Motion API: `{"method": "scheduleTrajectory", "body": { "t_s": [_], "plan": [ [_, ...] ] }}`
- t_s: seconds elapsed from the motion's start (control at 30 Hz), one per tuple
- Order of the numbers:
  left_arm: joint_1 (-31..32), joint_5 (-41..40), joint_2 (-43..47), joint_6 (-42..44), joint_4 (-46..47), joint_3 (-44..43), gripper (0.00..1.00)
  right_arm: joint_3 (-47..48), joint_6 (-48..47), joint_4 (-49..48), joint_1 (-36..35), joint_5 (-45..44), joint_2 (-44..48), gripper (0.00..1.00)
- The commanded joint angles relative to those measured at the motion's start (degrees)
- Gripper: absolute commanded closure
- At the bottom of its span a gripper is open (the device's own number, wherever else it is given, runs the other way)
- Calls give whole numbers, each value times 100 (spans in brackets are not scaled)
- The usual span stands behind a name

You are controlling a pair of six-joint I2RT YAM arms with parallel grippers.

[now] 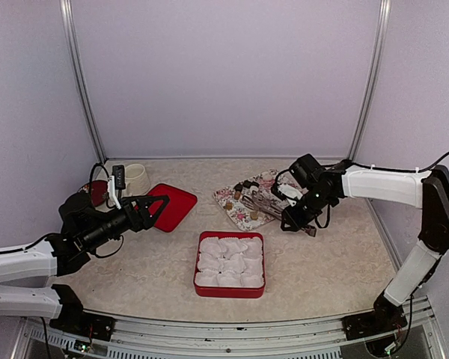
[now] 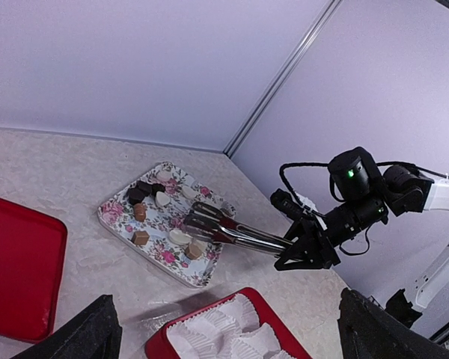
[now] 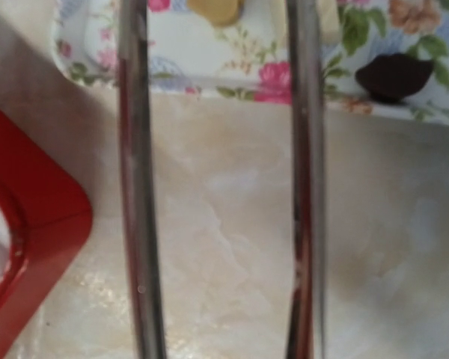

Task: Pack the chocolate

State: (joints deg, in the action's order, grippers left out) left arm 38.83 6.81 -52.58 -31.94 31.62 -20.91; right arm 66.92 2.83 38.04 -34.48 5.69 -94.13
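Both jaws of the right gripper (image 1: 298, 217) are clamped on the rear end of the metal tongs (image 1: 266, 208). The two arms of the tongs stand apart, as the right wrist view shows; their tips are out of that view. From the claw, the long axis of the tongs runs toward the far left corner of the bench and crosses the edge of the flowered tray (image 2: 167, 256). The chocolate (image 2: 141, 212) lies on this tray, in the far right part of the bench, just ahead of the claw along the same line. One tan piece (image 3: 213, 7) sits between the two arms, and one dark piece (image 3: 393, 75) is just outside the right one.

The red box (image 1: 230, 293) with the paper cups (image 1: 230, 262) is at the middle of the near edge, close to the tray. The left gripper (image 1: 153, 206) hangs with jaws apart near the left edge, so the right arm is clearly the nearer one.
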Motion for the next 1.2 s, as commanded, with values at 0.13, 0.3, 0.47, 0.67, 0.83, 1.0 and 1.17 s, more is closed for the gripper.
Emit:
{"method": "scheduleTrajectory", "body": {
  "t_s": [0.13,0.3,0.47,0.67,0.83,1.0,1.17],
  "plan": [
    [-96,156,-46,-44,220,153,1,186,-55,-15,172,94,-317,64],
    [-166,234,-114,-68,313,192,1,256,-106,37,192,117,-467,64],
    [-263,334,-184,-87,402,219,1,385,-157,93,205,102,-596,65],
    [-350,432,-192,-104,457,251,1,540,-225,241,281,85,-740,66],
    [-432,496,-191,-144,556,321,1,545,-263,361,292,26,-766,64],
    [-491,580,-234,-163,622,333,1,631,-283,399,370,-15,-847,67],
    [-566,626,-244,-160,626,346,1,727,-350,423,487,52,-920,71]
  ]
}}
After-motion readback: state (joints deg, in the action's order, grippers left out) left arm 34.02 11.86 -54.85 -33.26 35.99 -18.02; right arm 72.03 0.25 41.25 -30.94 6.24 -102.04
